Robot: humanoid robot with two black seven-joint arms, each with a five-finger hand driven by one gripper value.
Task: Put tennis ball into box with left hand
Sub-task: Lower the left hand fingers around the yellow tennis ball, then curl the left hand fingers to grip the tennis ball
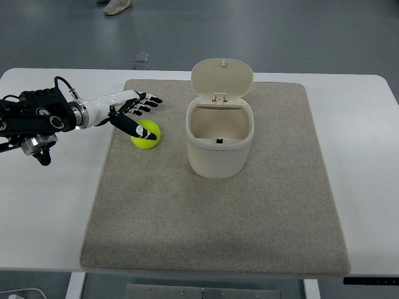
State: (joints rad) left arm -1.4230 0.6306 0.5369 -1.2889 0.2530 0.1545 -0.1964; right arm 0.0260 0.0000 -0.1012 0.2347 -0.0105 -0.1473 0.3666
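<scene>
A yellow-green tennis ball [147, 136] lies on the grey mat [218, 205], left of the box. The box [220, 142] is a white bin with its hinged lid standing open at the back; its inside looks empty. My left hand [138, 111] reaches in from the left edge and hovers just over the ball's upper left. The fingers are spread, the thumb [129, 126] lies over the ball's left side, the other fingers point right past it. The hand holds nothing. My right arm is out of view.
The mat covers most of a white table [56, 205]. A person's shoe [117, 6] shows on the floor at the top edge. A small square plate [140, 58] lies on the floor behind the table.
</scene>
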